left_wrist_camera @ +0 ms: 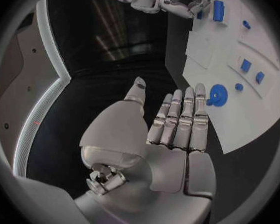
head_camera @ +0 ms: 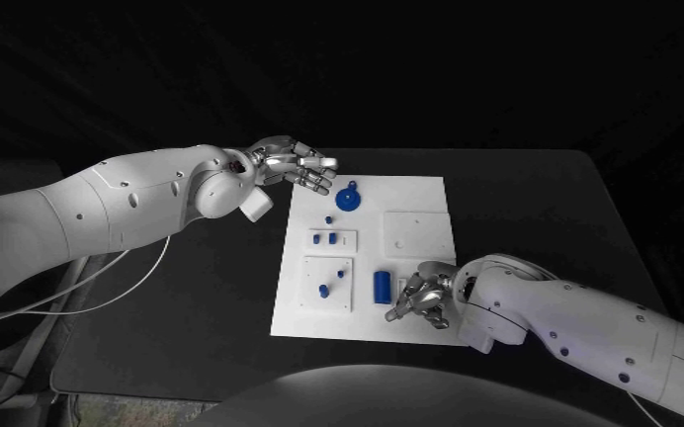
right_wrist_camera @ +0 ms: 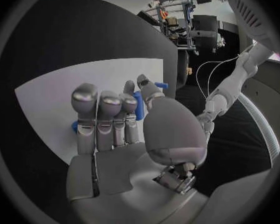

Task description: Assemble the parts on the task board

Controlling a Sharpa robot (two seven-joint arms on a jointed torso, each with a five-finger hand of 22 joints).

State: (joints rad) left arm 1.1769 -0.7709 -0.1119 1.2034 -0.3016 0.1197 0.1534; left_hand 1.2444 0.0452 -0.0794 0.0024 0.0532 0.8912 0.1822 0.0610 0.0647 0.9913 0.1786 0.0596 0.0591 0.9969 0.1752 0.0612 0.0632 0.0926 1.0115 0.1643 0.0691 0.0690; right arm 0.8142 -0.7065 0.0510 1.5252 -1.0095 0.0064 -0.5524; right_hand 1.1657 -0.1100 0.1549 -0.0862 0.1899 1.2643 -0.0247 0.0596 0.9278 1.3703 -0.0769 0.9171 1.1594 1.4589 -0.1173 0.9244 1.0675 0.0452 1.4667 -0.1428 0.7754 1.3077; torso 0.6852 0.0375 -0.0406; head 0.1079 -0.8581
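Note:
The white task board [head_camera: 421,190] lies mid-table. A round blue part with a stem [head_camera: 349,197] lies near its far edge, and small blue parts [head_camera: 325,238] stand in raised plates on its left half. A long blue block [head_camera: 383,287] lies near the front. My left hand [head_camera: 293,165] hovers at the board's far left corner, fingers straight and holding nothing; its fingertips [left_wrist_camera: 199,92] are just short of the round part [left_wrist_camera: 217,94]. My right hand [head_camera: 423,296] hovers over the board just right of the block, whose blue [right_wrist_camera: 138,98] shows behind its fingers [right_wrist_camera: 105,109].
A raised white square plate [head_camera: 418,232] sits on the board's right half. Two more small blue parts [head_camera: 332,282] stand in the nearer left plate. A cable [head_camera: 115,294] trails over the black table at the left.

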